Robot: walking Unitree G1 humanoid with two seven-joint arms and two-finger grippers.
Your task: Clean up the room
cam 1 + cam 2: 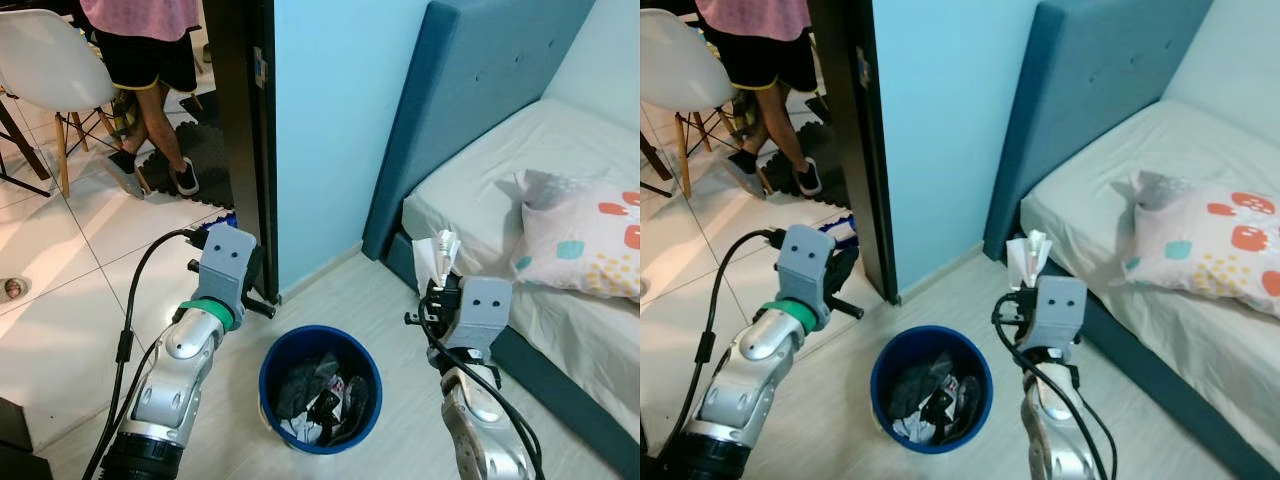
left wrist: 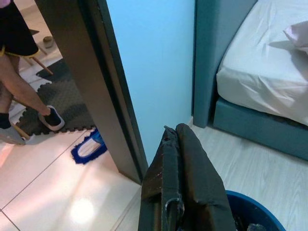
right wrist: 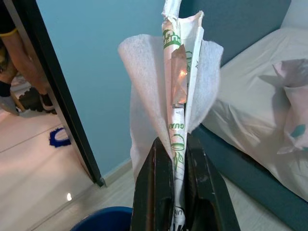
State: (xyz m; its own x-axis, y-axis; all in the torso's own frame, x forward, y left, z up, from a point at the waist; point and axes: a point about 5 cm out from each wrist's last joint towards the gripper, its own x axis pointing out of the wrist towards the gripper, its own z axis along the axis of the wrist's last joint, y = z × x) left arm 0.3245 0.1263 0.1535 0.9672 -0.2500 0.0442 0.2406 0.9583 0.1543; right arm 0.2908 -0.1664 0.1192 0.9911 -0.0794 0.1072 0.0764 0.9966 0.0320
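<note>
- The right pincer [image 3: 177, 159] is clamped on a folded bundle of white tissue and green-printed paper wrapper [image 3: 174, 82], fingers pinching its lower end, held up in the air beside the blue upholstered bed [image 1: 470, 90].
- The round blue plastic waste bin [image 1: 320, 388], already holding dark and white scraps, sits on the pale floor below the right pincer and off to its left side, between the two arms.
- To do this well, I'd say swing the pincer across until it hangs over the middle of the bin's mouth, tip it down, and only then part the fingers; light tissue drifts, so release low.
- The bundle's long axis runs straight along the fingers, free end pointing up and away from the wrist, tissue flaring either side of the wrapper.
- The left pincer [image 2: 175, 144] has its fingers pressed together on nothing, poised near the dark door frame [image 1: 245, 130], the bin's rim just beneath it.
</note>
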